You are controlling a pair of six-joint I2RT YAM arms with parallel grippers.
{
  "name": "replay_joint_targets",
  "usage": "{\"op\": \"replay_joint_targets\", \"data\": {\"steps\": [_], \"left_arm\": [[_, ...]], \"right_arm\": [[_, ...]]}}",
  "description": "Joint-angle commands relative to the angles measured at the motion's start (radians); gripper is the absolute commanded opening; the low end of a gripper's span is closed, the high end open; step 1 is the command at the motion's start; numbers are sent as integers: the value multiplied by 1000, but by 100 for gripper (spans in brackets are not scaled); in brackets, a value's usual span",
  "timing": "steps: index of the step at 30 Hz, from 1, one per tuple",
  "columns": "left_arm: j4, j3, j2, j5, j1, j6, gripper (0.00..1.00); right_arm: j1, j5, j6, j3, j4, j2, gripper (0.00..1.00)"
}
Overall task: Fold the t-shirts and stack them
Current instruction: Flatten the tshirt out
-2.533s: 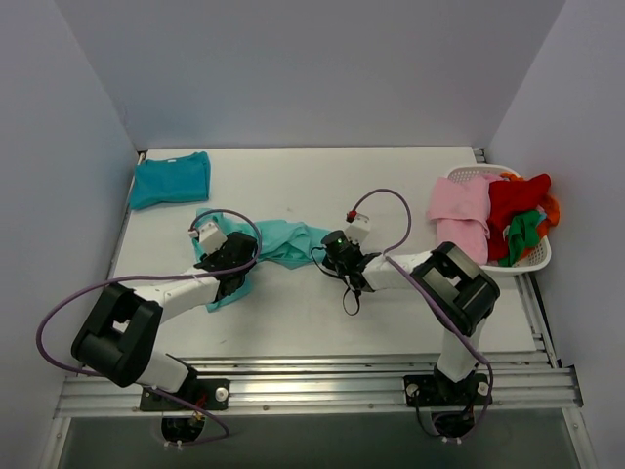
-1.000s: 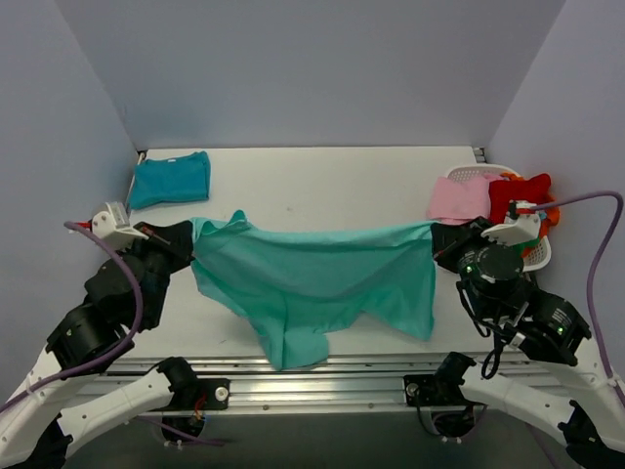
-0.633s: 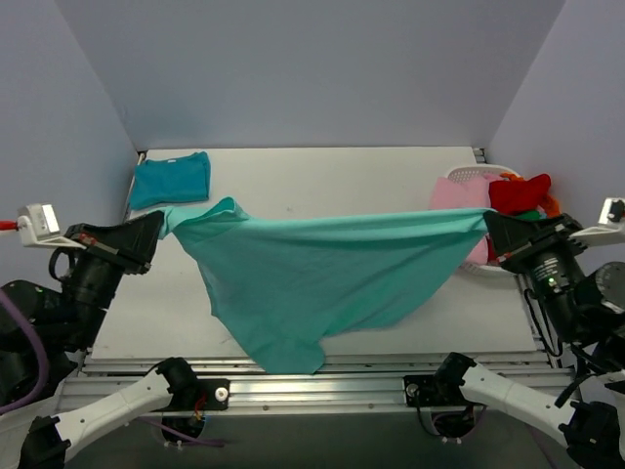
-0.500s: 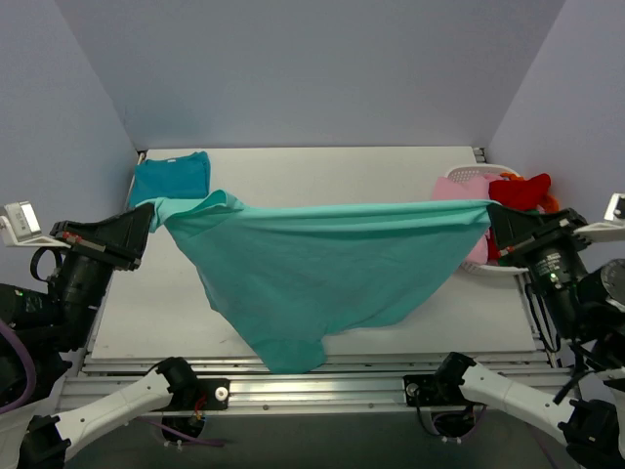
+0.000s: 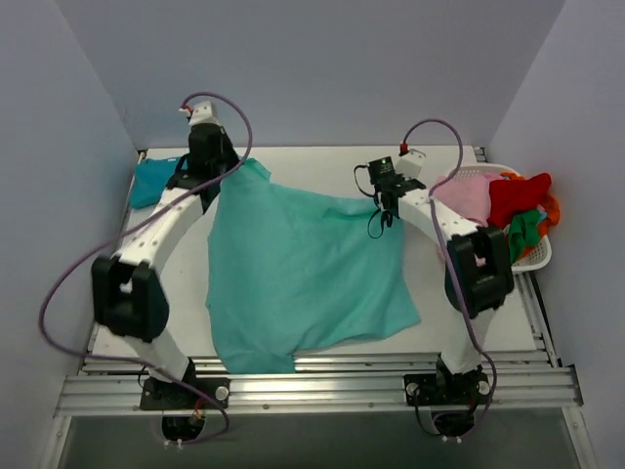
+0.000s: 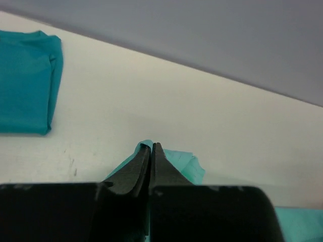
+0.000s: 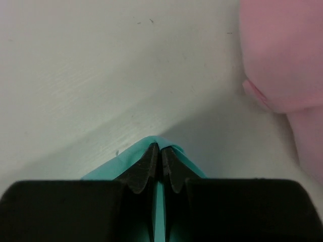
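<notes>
- My left gripper is pressed together on one back corner of the light turquoise t-shirt. A small fold of cloth shows around the tips.
- My right gripper pinches the shirt's other back corner in the same way. This is the corner nearer the white laundry basket.
- From those two corners the shirt spreads wide over the table. Its loose edge reaches about to the table's near edge, well apart from the basket.
- The darker teal-blue t-shirt lies folded at the back of the table on the side opposite the basket. It sits just past my left arm and apart from the spread shirt.
- A pink garment hangs over the basket's rim on the side facing my right gripper. It is near the gripper without touching it.
- A red garment, a green garment and an orange garment are heaped inside the basket, behind the pink one.
</notes>
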Motion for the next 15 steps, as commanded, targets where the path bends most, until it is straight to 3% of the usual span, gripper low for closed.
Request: {"op": "replay_joint_targets", "data": {"steps": [1,5,6,7,8,9,10,11,15], "left_arm": [[98,171,332,177,61,42,2],[109,455,695,263,112,49,2],[76,522,755,299,130,32,2],[59,653,848,320,137,27,2],[48,709,881,339,143,26,8],[25,762,908,349,152,26,51],[9,841,941,340,155,24,73],[-1,866,945,338,161,21,97],[60,857,892,376,199,-31,94]], "right_arm": [[-51,-38,17,197,114,186,0],[-74,-51,-9,447,126,525,1],[-81,-66,-30,487,143,565,5],[-83,-86,-47,528,156,598,39],[-83,-71,-58,602,145,641,61],[-80,-58,-64,633,139,650,77],[-80,-38,-69,653,137,653,97],[-78,-25,-75,667,137,635,100],[-64,47,-93,662,133,512,100]]}}
